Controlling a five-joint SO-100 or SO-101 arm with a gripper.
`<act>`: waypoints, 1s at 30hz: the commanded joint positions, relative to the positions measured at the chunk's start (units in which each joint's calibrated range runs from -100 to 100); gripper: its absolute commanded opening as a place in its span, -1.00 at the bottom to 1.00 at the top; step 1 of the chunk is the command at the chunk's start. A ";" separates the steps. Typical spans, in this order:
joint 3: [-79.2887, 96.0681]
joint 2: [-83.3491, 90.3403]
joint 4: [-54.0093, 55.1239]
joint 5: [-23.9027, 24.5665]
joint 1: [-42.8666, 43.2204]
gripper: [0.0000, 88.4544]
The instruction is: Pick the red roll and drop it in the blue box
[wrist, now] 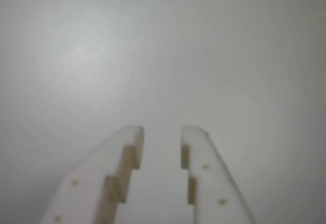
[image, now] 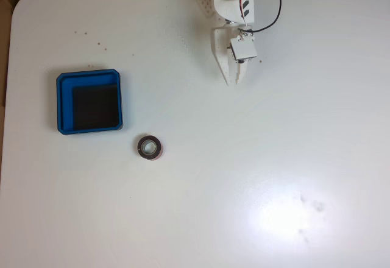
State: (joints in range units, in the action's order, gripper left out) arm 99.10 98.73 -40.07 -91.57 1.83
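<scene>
in the fixed view, the white table [image: 256,176] takes almost the whole picture, and a brown strip of floor shows along its left and top edge. the blue box [image: 89,77] lies at the left side of the table, flat, with bright blue walls and a black floor inside, and nothing is seen in it. the red roll [image: 150,147] lies flat on the table just beside the lower right corner of the box, apart from it and not touching. its dark top ring and pale core look up, and a little red shows at its right side. the white arm comes in from the top edge, and the gripper [image: 233,80] points downward in the picture, well apart from the roll and up to the right of it. a black cable [image: 275,12] makes a loop at the right of the arm. a bright glare lies on the table at the lower right.

in the wrist view, the gripper [wrist: 162,132] enters from the bottom edge. its two white fingers [wrist: 122,158] are a little spread, with a narrow gap between the tips, and they hold nothing. under them is bare white table [wrist: 163,40], somewhat blurred.
</scene>
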 commanded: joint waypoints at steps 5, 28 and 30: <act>0.72 0.10 -0.03 -0.20 -12.92 -0.98; -17.97 -12.02 0.63 -0.37 -29.63 -0.98; -24.80 -20.13 0.63 -0.28 -29.43 -0.98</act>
State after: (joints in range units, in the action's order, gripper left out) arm 85.65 87.55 -40.07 -91.57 -27.56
